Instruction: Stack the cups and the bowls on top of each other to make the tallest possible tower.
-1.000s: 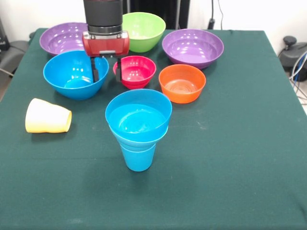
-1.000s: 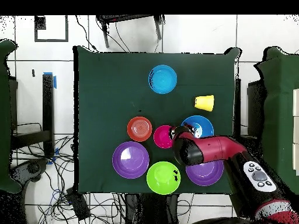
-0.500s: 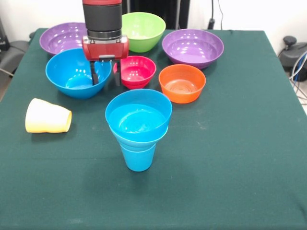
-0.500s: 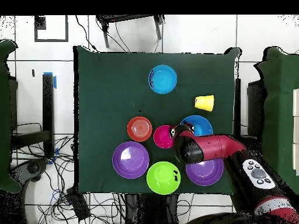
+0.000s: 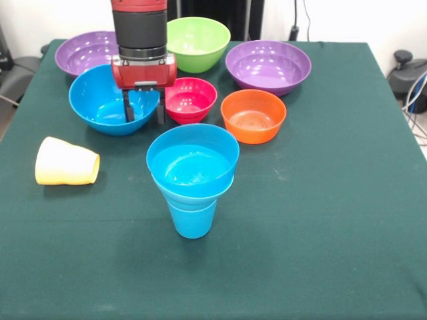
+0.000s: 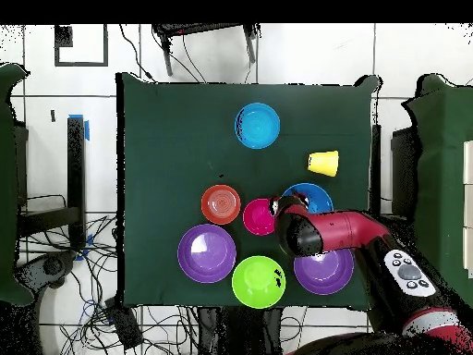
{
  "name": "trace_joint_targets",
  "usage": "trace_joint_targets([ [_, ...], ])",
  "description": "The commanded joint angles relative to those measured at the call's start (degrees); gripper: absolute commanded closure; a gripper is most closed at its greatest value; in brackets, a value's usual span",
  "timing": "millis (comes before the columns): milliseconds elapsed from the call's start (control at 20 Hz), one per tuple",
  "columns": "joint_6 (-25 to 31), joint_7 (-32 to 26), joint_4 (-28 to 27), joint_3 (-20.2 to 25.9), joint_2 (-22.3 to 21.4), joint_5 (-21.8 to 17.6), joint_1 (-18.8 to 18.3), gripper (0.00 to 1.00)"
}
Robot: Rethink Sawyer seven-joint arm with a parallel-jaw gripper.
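My gripper [image 5: 143,110] is open and hangs over the right rim of a loose blue bowl [image 5: 100,100]. One finger is inside the bowl and the other is outside it, between it and the pink-red bowl [image 5: 192,99]. The tower [image 5: 192,175] stands in the middle of the table: a blue tapered cup with blue bowls nested in its mouth. The pale yellow cup [image 5: 65,162] lies on its side at the left. In the overhead view the arm [image 6: 342,231] covers part of the loose blue bowl [image 6: 316,192].
An orange bowl [image 5: 253,115] sits to the right of the pink-red one. A lime green bowl [image 5: 200,41] and two purple bowls [image 5: 83,52] [image 5: 268,65] stand along the far edge of the green table [image 5: 333,233].
The gripper has come lower and slightly left over the blue bowl's rim. The blue bowl has shifted a little to the right. Everything else has stayed put.
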Motion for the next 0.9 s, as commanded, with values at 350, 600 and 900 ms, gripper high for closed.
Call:
trace_joint_targets([
  [350, 2.9, -4.7, -1.0, 0.3, 1.3, -7.4, -0.4, 0.0],
  [600, 2.4, -2.8, 0.3, -1.0, 0.9, -7.8, 0.6, 0.0],
  [900, 3.1, -1.2, 0.6, -1.8, 0.4, -6.6, 2.0, 0.0],
])
